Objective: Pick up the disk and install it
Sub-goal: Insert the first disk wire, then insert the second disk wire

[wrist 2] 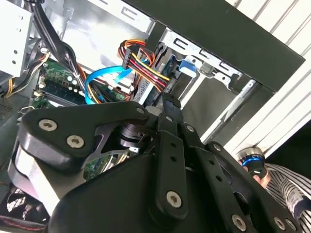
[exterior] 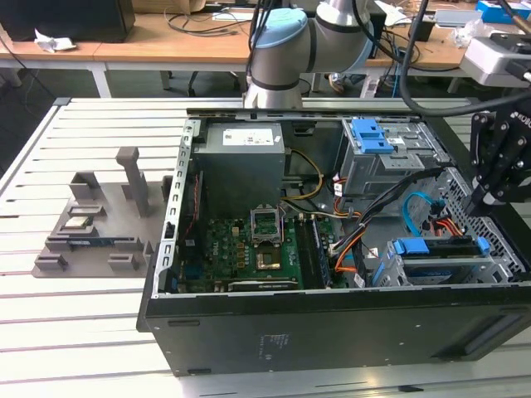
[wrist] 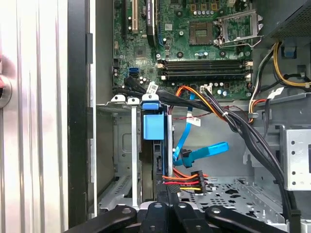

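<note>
Just below your gripper (exterior: 481, 201), at the exterior view's right end of the open computer case (exterior: 249, 332), the disk (exterior: 440, 246) sits on edge in the lower drive cage (exterior: 390, 274), its blue carrier showing along the top. You can see the same disk in the first wrist view (wrist: 154, 128), standing upright in the slot with its blue tab and blue face toward the camera, right ahead of the gripper's black links (wrist: 165, 216). The fingers look drawn together into a narrow point directly over the disk's rear end, shut, and they are not pinching the carrier. Beside the gripper, a bundle of red, orange and yellow wires (wrist: 187, 179) plugs in near the disk's rear edge, and a flat blue cable (wrist: 206, 151) loops just past it. Farther from the gripper lies the green motherboard (exterior: 249, 249) with its empty processor socket (exterior: 267, 222). Well apart, beyond the case on the slatted table (exterior: 83, 332), a grey fixture (exterior: 99, 224) holds small parts. A second cage with a blue latch (exterior: 371, 135) sits behind the gripper
</note>
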You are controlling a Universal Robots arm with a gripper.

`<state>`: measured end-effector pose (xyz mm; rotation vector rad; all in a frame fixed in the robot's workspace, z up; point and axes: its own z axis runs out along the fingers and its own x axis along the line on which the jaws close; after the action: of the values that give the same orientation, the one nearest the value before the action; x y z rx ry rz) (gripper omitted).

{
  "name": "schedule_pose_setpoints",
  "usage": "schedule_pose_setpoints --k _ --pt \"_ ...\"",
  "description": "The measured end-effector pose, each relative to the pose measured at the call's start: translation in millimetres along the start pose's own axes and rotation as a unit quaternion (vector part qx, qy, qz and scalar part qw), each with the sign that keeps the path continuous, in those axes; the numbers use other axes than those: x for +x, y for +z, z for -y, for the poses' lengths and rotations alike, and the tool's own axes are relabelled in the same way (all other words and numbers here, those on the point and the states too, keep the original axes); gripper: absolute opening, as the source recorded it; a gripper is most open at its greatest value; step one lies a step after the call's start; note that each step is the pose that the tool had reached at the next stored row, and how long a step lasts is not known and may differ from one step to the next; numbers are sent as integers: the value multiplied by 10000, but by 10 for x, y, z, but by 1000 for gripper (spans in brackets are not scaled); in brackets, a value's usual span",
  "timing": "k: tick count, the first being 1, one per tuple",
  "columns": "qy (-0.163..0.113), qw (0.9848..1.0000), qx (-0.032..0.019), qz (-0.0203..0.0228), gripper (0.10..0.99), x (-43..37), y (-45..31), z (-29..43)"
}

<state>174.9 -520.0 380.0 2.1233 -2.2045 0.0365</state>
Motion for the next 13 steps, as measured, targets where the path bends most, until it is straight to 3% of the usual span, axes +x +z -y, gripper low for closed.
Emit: schedule_pose_setpoints --k 3,13 --pt "0 10000 0 1 106 0 -34 -1" --pt "0 10000 0 0 106 0 -39 -2"
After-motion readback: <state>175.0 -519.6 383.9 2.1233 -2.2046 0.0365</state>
